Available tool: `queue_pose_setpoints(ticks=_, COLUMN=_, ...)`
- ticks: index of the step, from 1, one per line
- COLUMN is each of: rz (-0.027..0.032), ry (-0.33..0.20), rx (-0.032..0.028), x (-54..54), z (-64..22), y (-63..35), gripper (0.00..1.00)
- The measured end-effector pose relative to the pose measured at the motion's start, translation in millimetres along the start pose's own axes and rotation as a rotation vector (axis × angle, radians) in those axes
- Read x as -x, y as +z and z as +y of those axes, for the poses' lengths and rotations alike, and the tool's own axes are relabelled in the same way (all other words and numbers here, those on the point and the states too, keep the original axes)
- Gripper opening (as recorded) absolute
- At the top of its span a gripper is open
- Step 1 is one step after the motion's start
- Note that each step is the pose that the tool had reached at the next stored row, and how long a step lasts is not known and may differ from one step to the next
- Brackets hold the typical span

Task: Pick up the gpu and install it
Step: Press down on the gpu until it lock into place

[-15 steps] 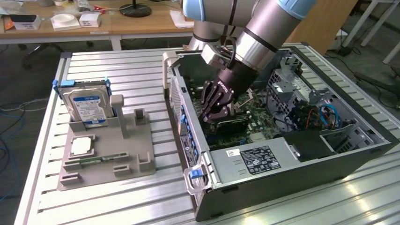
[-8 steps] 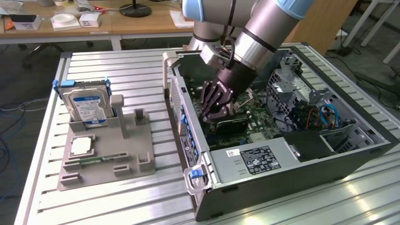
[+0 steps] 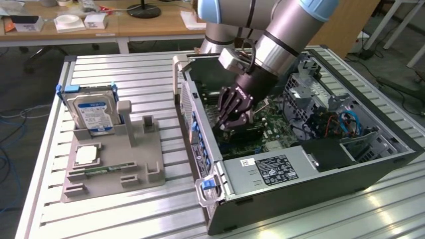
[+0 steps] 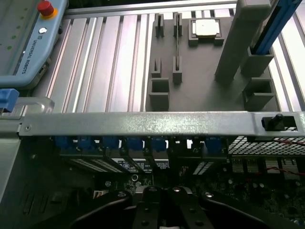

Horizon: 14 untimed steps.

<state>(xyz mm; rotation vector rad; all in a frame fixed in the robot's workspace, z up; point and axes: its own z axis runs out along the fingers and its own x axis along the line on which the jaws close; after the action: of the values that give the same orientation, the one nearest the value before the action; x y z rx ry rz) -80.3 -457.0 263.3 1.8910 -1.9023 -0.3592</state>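
My hand (image 3: 234, 125), pressed together, sits low inside the open computer case (image 3: 371, 164) on the gpu (image 3: 247, 135) standing on the motherboard (image 3: 282, 124), the case's metal rim (image 4: 143, 123) between it and the grey holder (image 3: 133, 159) with hard drive (image 3: 93, 113) on the counter (image 3: 119, 69).

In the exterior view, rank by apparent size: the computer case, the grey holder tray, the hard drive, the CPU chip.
1. Open black computer case
2. Grey plastic holder tray
3. Silver hard drive with blue-white label
4. Small square silvery CPU chip

The differences are plain.
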Motion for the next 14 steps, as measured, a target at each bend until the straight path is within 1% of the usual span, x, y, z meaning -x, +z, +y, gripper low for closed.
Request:
queue_pose_setpoints(ticks=2, rz=0.0, ry=0.0, rx=0.0, x=0.6, z=-3.5, y=-1.9, gripper=0.1)
queue_pose_setpoints(ticks=3, rz=0.0001, ry=0.0, rx=0.0, x=0.9, z=-3.7, y=-2.1, gripper=0.1)
queue_pose_setpoints(ticks=4, rz=0.0, ry=0.001, rx=-0.0037, x=0.9, z=-3.6, y=-2.1, gripper=0.1)
queue_pose_setpoints(ticks=6, rz=-0.0013, ry=0.003, rx=-0.033, x=1.0, z=-3.0, y=-1.4, gripper=0.1)
queue_pose_setpoints(ticks=7, rz=-0.0022, ry=0.005, rx=-0.0464, x=1.0, z=-2.6, y=-0.9, gripper=0.1)
queue_pose_setpoints(ticks=8, rz=-0.0031, ry=0.006, rx=-0.0554, x=1.1, z=-2.2, y=-0.1, gripper=0.1)
queue_pose_setpoints(ticks=9, rz=-0.0034, ry=0.006, rx=-0.0575, x=1.2, z=-2.3, y=0.1, gripper=0.1)
queue_pose_setpoints(ticks=14, rz=-0.0031, ry=0.006, rx=-0.0574, x=1.1, z=-2.2, y=-0.1, gripper=0.1)
